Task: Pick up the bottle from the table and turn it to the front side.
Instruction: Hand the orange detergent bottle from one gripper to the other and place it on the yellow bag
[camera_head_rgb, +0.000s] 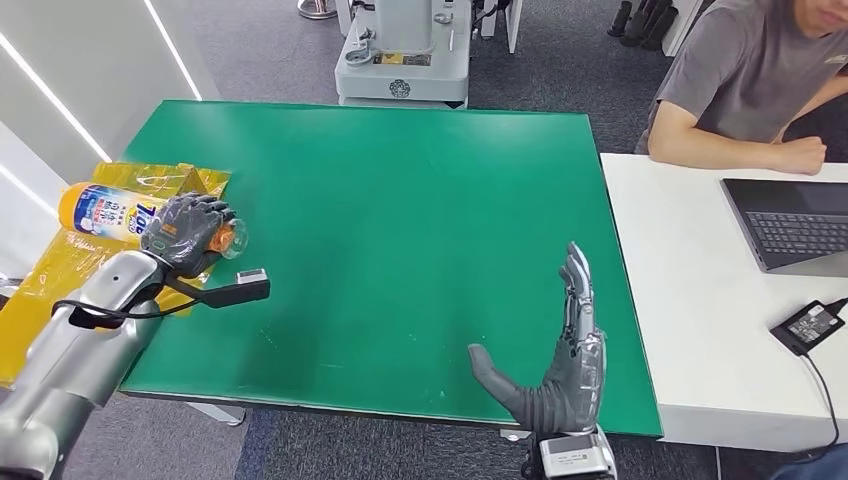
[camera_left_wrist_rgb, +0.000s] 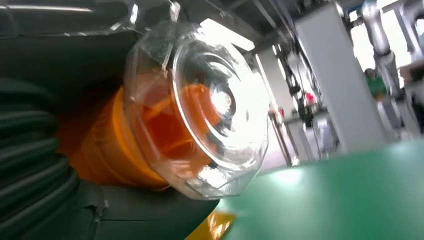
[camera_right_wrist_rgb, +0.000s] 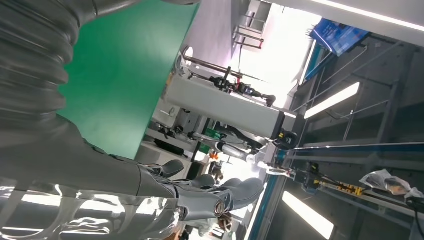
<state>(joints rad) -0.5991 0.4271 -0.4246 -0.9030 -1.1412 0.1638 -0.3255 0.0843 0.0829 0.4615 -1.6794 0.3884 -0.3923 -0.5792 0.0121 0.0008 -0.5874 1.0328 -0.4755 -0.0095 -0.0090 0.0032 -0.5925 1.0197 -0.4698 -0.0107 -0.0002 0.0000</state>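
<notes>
One bottle (camera_head_rgb: 110, 213) lies sideways at the left edge of the green worktop (camera_head_rgb: 400, 240), over a yellow bag (camera_head_rgb: 60, 280). The left robot hand (camera_head_rgb: 188, 232) wraps its fingers around the bottle's neck, clear cap (camera_left_wrist_rgb: 210, 110) pointing right. The right robot hand (camera_head_rgb: 560, 350) stands edge-up near the worktop's near right side, fingers straight and spread from the thumb, holding nothing.

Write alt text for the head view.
The robot's left hand grips an orange bottle lying sideways over yellow bags at the green table's left edge. Its right hand hovers open near the front edge; a seated person faces a laptop.
</notes>
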